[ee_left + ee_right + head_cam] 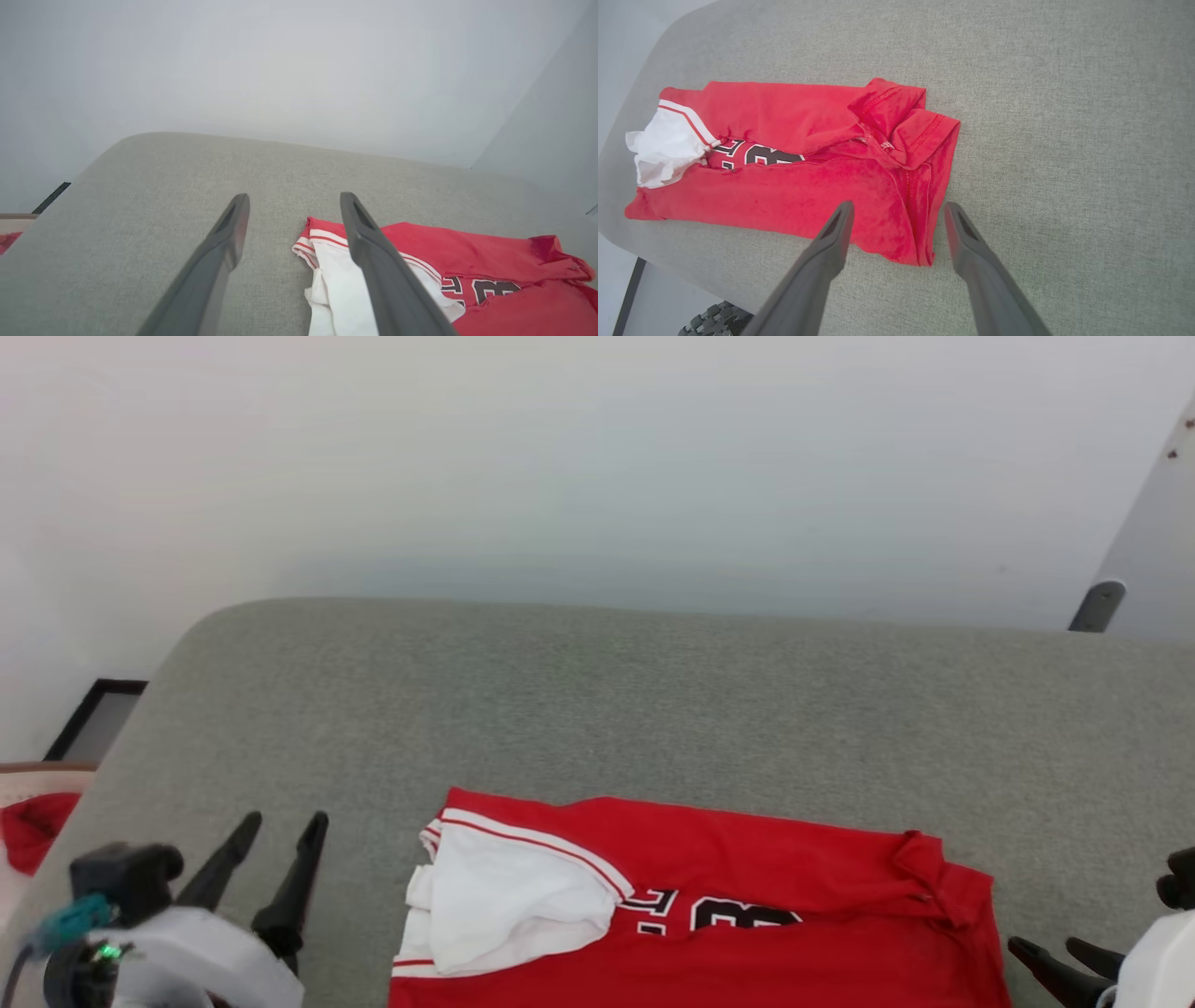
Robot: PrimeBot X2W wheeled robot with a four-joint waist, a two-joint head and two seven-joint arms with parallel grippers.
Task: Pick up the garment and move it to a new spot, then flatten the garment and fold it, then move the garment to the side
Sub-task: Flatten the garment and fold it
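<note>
The large red jersey shirt with white sleeves, striped trim and black white-edged numbers (747, 877) lay folded into a long flat bundle on the grey fabric-covered worktop (653, 709), close to its near edge. Both pairs of jaws stood wide open and held nothing.

The left jaws, two long dark fingers (289, 887), hung clear of the cloth, with the shirt off to their right and bare worktop ahead of them. From the left wrist the white sleeve end of the shirt (490, 261) showed partly between the fingers and partly past the right-hand finger (373, 261).

The right jaws' fingers (1050, 971) sat just beside the shirt's other end. Seen from that wrist, the shirt (794, 196) stretched away ahead and to the left of the jaws, and its folded red corner lay in the gap between the fingers (831, 238). The tips hovered clear of the cloth.

To my eye the folding looked done: sleeve tucked in, edges roughly squared, numbers half covered. The wide stance on either side suggested readiness for the last step, the move to the side. The right jaws seemed well placed to pinch that thick corner. The left would need to come right towards the sleeve end first, or the bundle might sag open.
</note>
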